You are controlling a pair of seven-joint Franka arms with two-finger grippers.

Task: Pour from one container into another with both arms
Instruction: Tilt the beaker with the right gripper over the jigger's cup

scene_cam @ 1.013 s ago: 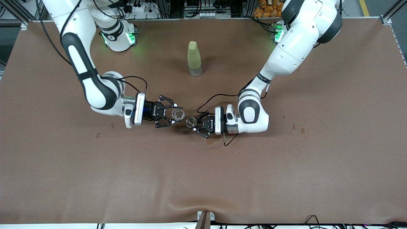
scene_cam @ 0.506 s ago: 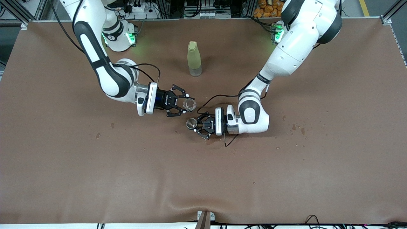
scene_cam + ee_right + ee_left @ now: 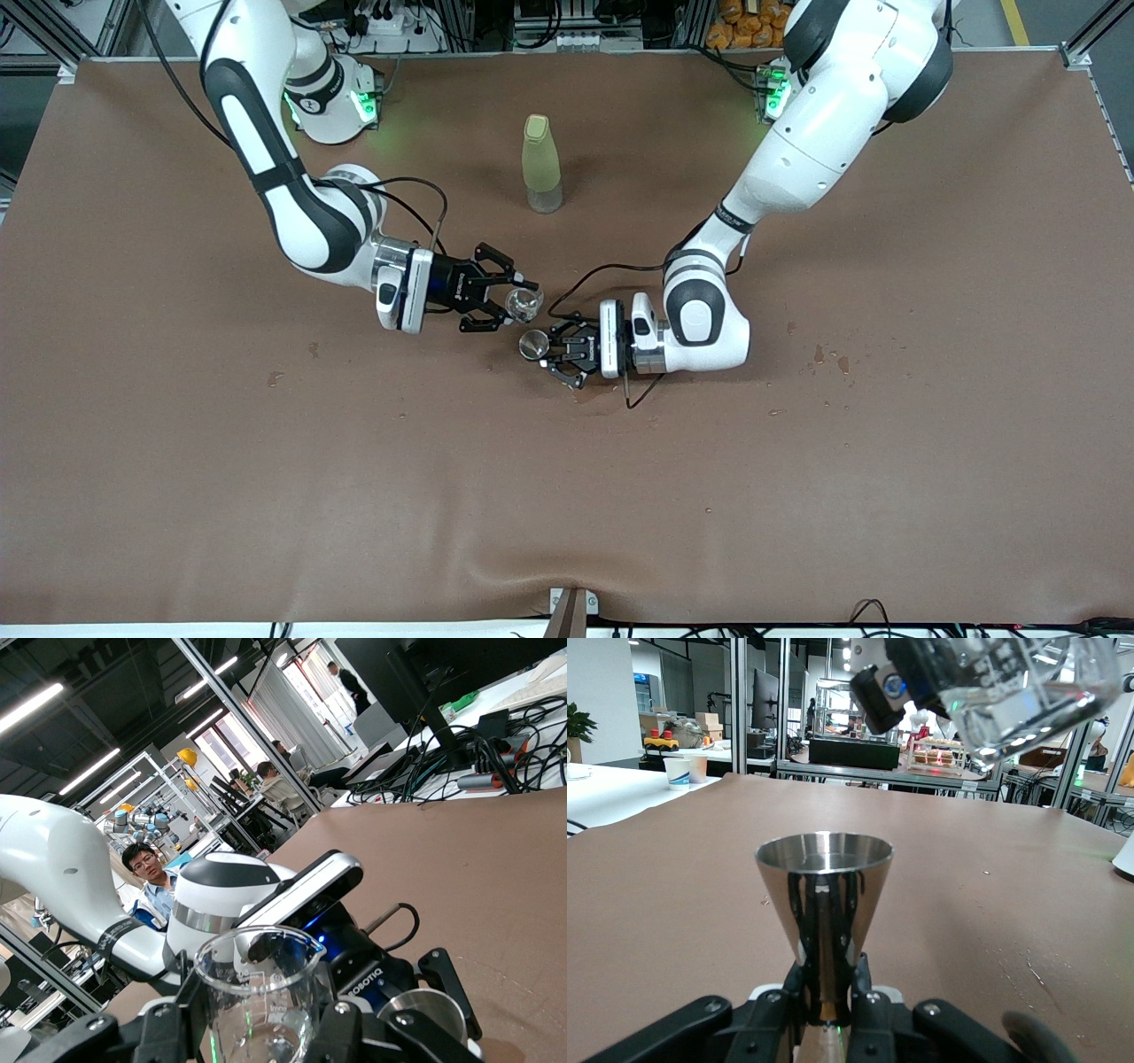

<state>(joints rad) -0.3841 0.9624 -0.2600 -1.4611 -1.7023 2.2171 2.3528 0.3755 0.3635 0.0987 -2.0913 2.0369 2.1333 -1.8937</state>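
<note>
Both vessels are gripped: glass beaker [image 3: 524, 303] pinched by right gripper [image 3: 512, 300], tilted over steel cup [image 3: 533, 344] clamped in left gripper [image 3: 542, 347]. No stream is seen; pouring judged barely begun.

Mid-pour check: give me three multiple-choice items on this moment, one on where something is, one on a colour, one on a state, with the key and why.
1. Where is the glass beaker held by the right gripper?
A. Flat on the table
B. Up over the table, beside and above the metal cup
C. Next to the bottle

2. What colour is the bottle?
A. Pale yellow-green
B. Red
C. Black

3. How is the left gripper?
A. Open and empty
B. Shut on the metal cup
C. Shut on the bottle

Key: 1 B, the left wrist view shows the beaker tilted in the air above the cup's rim. 2 A, front view shows it. 3 B, its fingers pinch the cup's narrow waist.
</note>
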